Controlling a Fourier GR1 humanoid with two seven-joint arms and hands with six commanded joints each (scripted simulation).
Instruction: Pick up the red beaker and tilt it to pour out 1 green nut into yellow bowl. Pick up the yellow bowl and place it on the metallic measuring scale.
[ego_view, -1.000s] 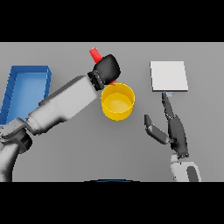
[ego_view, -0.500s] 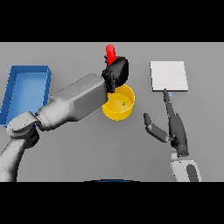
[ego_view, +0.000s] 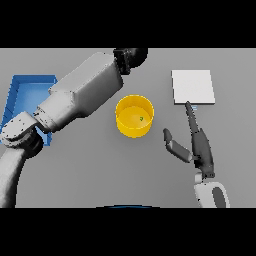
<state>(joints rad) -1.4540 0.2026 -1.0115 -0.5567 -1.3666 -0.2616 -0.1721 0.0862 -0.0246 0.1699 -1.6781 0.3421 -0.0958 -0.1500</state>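
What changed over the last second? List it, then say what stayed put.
The left hand moved away from above the yellow bowl toward the far edge of the table. The red beaker it held over the bowl no longer shows. A green nut now lies in the bowl. The bowl, the scale, the blue tray and the open right hand stayed where they were.

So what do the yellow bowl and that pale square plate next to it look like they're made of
The yellow bowl looks like plastic: uniform bright colour, matte, no glints. The square scale reads as pale brushed or matte metal, flat and light grey, though painted plastic can't be ruled out.
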